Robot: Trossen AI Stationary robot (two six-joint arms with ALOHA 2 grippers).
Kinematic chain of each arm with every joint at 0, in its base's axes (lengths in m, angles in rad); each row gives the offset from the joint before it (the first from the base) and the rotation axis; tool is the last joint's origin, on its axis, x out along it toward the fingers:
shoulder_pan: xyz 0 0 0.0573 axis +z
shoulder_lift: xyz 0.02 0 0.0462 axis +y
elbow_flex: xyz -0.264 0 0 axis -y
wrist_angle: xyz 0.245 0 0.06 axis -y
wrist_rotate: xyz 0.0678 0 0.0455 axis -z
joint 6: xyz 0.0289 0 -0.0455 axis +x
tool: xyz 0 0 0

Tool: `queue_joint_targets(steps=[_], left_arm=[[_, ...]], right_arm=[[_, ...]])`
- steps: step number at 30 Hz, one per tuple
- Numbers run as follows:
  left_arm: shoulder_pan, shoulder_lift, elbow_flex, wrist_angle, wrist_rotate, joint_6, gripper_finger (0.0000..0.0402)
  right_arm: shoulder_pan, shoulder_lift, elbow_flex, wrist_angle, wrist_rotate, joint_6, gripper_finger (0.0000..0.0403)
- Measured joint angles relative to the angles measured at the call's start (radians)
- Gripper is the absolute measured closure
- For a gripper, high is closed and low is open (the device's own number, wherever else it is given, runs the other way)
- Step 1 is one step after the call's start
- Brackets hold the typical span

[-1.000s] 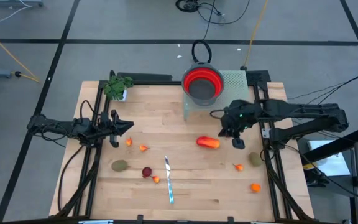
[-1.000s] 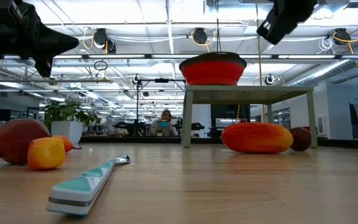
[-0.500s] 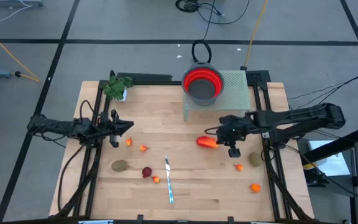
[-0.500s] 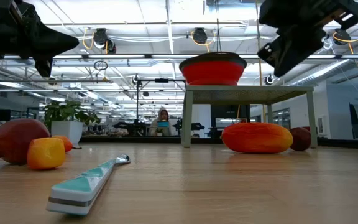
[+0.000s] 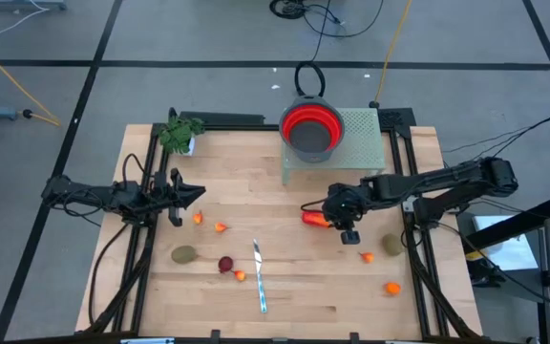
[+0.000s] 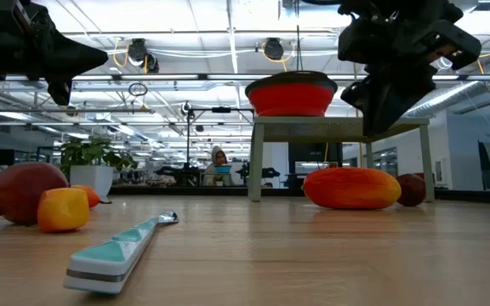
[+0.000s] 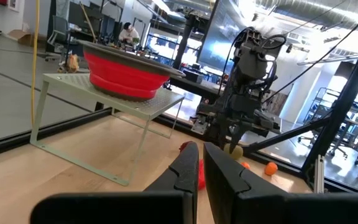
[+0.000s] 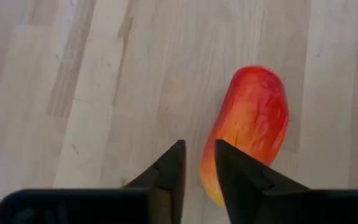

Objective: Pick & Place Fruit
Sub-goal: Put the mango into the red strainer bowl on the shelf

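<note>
Orange-red fruit (image 5: pixel 315 219), long piece: lies mid-right on the surface (image 5: pixel 285 296), just ahead of the right pincer (image 5: pixel 345 226), whose fingers stand slightly apart above it, long axis roughly along their gap; left pincer (image 5: pixel 176 199), closed, well apart.

surface (image 5: pixel 285 287): light wood | on it: long orange-red fruit (image 5: pixel 315 219), kiwi (image 5: pixel 183 254), dark red ball (image 5: pixel 225 264), small orange bits (image 5: pixel 392 288), knife (image 5: pixel 259 276), plant (image 5: pixel 179 133), green stand (image 5: pixel 361 129) with red bowl (image 5: pixel 310 124)
</note>
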Motion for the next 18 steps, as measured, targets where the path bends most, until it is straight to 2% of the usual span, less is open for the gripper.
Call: queue_joint_targets(steps=[10, 18], left_arm=[[0.000, 0.000, 0.000, 0.005, 0.000, 0.001, 0.0378], [0.000, 0.000, 0.000, 0.006, 0.000, 0.001, 0.0378]], right_arm=[[-0.012, 0.001, 0.000, -0.004, 0.004, 0.063, 0.0194], [-0.012, 0.001, -0.051, -0.002, 0.004, 0.064, 0.0132]])
